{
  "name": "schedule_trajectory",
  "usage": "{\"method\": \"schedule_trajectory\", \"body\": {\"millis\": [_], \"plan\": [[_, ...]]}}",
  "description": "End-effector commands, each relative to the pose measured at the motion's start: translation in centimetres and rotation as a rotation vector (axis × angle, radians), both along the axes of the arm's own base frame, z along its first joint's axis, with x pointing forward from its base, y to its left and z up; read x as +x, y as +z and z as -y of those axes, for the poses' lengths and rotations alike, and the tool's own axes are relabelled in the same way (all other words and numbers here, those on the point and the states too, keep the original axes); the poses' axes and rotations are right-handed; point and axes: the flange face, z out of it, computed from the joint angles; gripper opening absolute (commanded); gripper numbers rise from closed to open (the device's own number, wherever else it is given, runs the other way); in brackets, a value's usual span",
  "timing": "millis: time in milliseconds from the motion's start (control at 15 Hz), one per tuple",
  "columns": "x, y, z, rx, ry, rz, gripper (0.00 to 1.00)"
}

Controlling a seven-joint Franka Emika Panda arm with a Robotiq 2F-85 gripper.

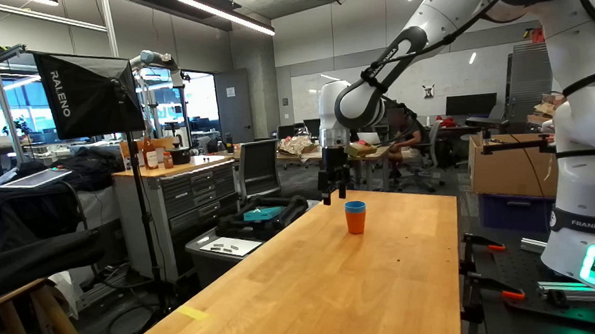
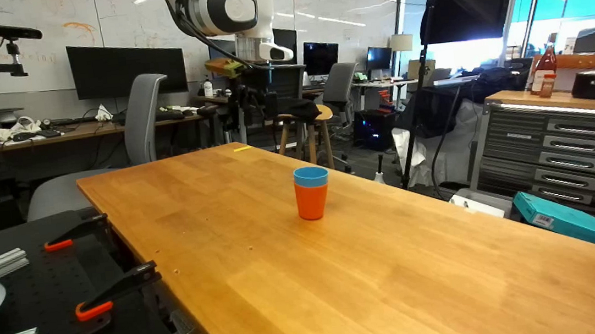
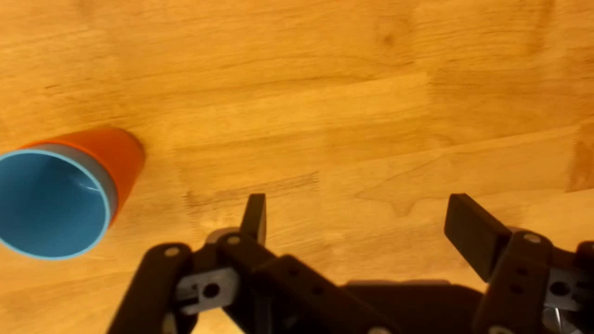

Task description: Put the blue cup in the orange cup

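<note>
Wrist view — pincer (image 3: pixel 358 220) spread wide, pointing down, apart from blue cup (image 3: pixel 51 204) nested in orange cup (image 3: pixel 121 152)

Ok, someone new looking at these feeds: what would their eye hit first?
Most likely the blue cup nested upright in the orange cup, a bright pair on the wooden table in both exterior views. In an exterior view, the white Franka arm looms at the right, opposite a black RALENO softbox on the left. In the wrist view, the open gripper stands apart from the cups at left.
</note>
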Motion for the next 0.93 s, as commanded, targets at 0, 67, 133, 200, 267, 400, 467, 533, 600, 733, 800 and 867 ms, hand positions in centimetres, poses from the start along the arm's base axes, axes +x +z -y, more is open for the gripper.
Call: {"method": "schedule_trajectory", "body": {"millis": [0,67,133,200,267,400,467,533,600,733,800,867], "plan": [[1.4,1.8,-1.3,0.021,0.024,-0.01,1.0],[1.8,2.3,-1.4,0.009,0.031,-0.003,1.0],[2.1,2.7,-1.5,0.001,0.034,0.005,1.0],[2.4,3.3,-1.5,-0.008,0.043,0.016,1.0],[2.7,3.8,-1.5,-0.017,0.053,0.021,1.0],[3.1,4.5,-1.4,-0.031,0.056,0.017,1.0],[3.2,4.7,-1.4,-0.044,0.06,0.01,1.0],[3.2,4.6,-1.1,-0.07,0.047,-0.012,1.0],[2.5,4.0,-1.2,-0.034,0.053,0.013,1.0],[2.6,4.1,-1.0,-0.049,0.056,0.0,1.0],[2.6,4.1,-0.9,-0.051,0.057,-0.002,1.0],[2.7,4.0,-0.9,-0.053,0.057,-0.003,1.0]]}}
